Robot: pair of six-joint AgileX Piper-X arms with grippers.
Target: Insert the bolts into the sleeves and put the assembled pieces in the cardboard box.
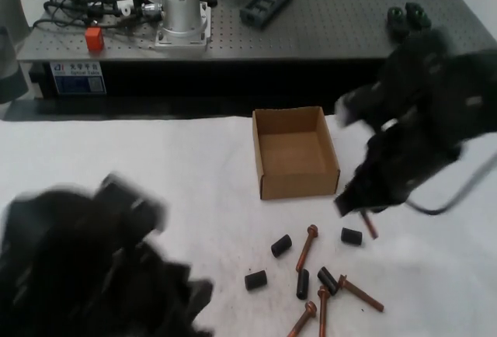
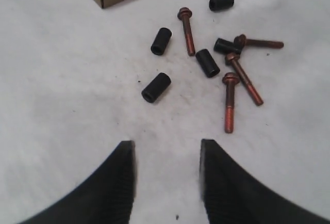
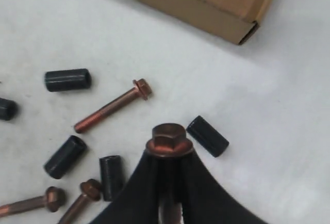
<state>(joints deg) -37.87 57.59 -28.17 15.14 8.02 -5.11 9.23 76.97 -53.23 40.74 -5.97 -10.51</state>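
Fingers, right gripper (image 3: pixel 169 156): closed on a copper bolt (image 3: pixel 168 137), its hexagonal head standing clear of the tips. The arm hangs above the white cloth (image 1: pixel 155 166), near the cardboard box (image 1: pixel 299 184).
Fingers, left gripper (image 2: pixel 167 154): parted, nothing between them, low over the cloth near the sleeves (image 2: pixel 156 87) and loose bolts (image 2: pixel 229 102), which lie in front of the box.

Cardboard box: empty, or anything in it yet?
Empty. The high view looks down into the open cardboard box, and its floor is bare.

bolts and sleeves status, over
Right gripper shut on a bolt. Left gripper open. Cardboard box empty. Four bolts, five sleeves loose beside it. Nothing in the way.
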